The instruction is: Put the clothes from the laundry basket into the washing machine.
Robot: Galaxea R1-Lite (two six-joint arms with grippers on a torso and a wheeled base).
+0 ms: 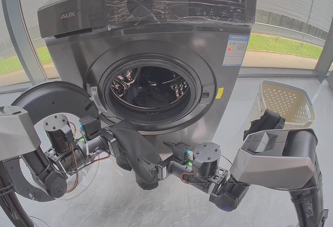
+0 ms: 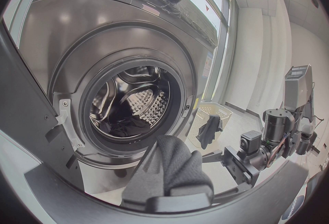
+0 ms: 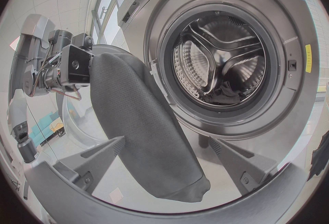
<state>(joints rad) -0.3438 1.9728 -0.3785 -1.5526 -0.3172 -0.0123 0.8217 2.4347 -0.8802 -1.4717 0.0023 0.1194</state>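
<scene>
My left gripper is shut on a dark mesh garment that hangs in front of the washing machine, below its open drum. In the left wrist view the cloth bunches between the fingers of that gripper. My right gripper stands open beside the hanging garment, its fingers spread on either side of the lower part. Dark clothes lie inside the drum. The laundry basket stands on the floor at the right, with another dark garment draped over its near rim.
The machine's round door is swung open to the left, behind my left arm. Grey tiled floor lies in front of the machine. Windows run behind it.
</scene>
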